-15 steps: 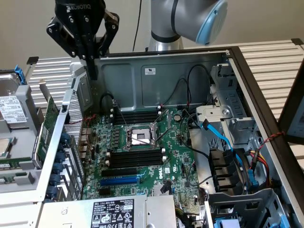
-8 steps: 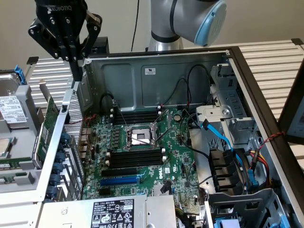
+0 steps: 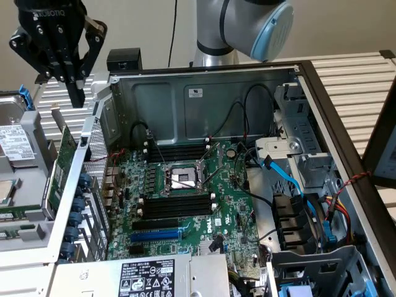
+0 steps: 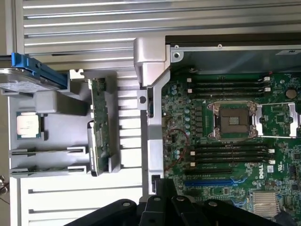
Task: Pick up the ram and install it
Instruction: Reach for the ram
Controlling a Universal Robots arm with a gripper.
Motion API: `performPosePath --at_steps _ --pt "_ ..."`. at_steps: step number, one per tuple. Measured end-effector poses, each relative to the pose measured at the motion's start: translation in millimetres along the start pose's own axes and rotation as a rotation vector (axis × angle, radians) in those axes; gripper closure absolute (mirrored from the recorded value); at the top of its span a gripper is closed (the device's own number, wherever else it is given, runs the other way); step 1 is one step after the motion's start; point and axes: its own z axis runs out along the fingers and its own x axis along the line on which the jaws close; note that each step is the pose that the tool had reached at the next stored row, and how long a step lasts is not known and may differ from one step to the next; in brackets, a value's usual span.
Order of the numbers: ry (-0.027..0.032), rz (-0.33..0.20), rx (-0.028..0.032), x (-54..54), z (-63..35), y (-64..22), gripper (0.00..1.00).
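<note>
Arm (image 3: 247,25) reaching across open computer case (image 3: 185,105); gripper (image 3: 77,98) hovering high over case's edge beside grey tray (image 3: 25,241) at exterior view's left, pointing down, jaws pressing together, holding nothing.

Your gripper (image 3: 77,99) hangs at the exterior view's upper left, jaws closed together with nothing between them, above the edge of the open computer case (image 3: 204,93), beside the grey tray. In the tray, a green circuit board (image 3: 60,170) stands on edge near a hard drive (image 3: 15,145). Inside the case, the motherboard (image 3: 226,179) carries black memory slots (image 3: 176,207) on either side of the processor socket (image 3: 182,179).
</note>
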Motion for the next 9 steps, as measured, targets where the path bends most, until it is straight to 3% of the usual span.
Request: performPosePath --at_steps 5,9 --pt "0.0024 0.000 -0.0003 21.1 -0.2 -1.5 0.89" --pt "0.0086 0.000 -0.0008 34.5 -0.4 -2.5 0.89"
